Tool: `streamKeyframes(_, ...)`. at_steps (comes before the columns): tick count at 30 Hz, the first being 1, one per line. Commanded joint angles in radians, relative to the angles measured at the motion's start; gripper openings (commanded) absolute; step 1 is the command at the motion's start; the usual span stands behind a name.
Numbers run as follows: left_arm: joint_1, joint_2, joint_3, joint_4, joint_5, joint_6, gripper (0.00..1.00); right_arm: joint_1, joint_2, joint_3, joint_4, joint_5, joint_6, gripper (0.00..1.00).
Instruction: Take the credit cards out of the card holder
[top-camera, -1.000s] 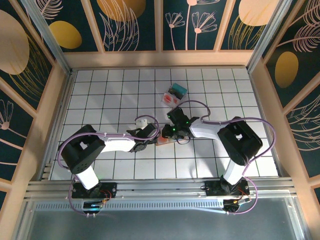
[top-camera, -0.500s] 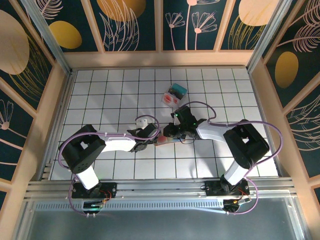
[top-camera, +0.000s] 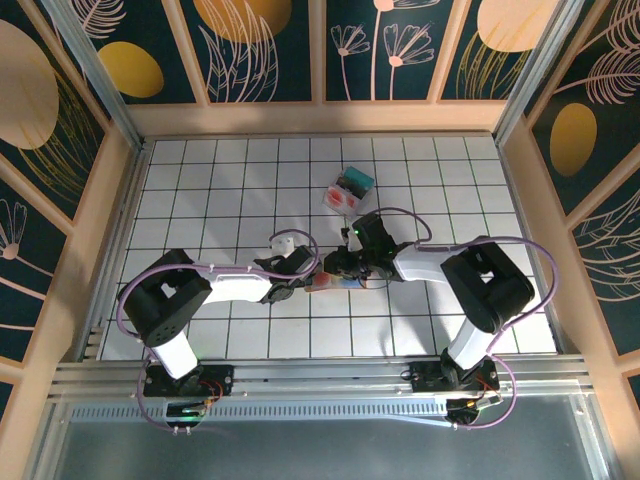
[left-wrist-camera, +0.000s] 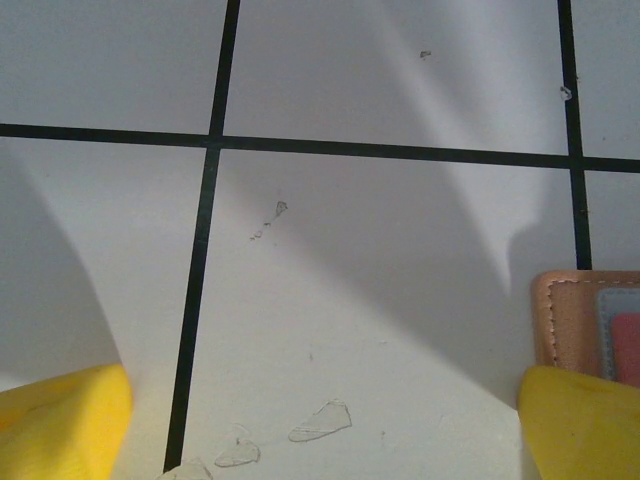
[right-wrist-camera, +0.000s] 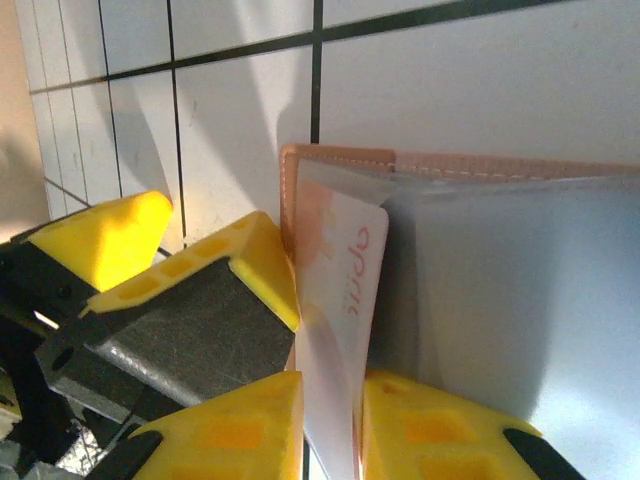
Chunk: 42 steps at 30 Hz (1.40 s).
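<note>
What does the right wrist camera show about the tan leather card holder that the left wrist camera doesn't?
Right wrist, not left: the right gripper pinching a pale card with red lettering at the left end of the open tan leather card holder, whose blue-grey inside is spread across the view. Left wrist, not right: the scuffed tile between the left gripper's empty fingers, with just a corner of the holder beside one fingertip. Both: the open left gripper, the holder's stitched tan edge and the white table with black grid lines.
</note>
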<state>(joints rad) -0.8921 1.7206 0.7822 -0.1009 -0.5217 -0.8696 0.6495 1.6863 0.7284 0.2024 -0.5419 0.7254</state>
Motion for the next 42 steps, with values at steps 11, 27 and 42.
streamKeyframes(11, 0.000, 0.044, -0.001, -0.097, 0.003, -0.028, 0.99, -0.043, -0.047, -0.063, 0.202, -0.141, 0.066, 0.14)
streamKeyframes(27, 0.001, 0.058, -0.006, -0.109, -0.004, -0.037, 0.99, -0.089, -0.103, -0.096, 0.163, -0.121, 0.053, 0.07)
streamKeyframes(42, 0.001, 0.070, 0.029, -0.190, -0.088, -0.028, 0.99, -0.096, -0.162, -0.041, -0.130, 0.102, -0.067, 0.00)
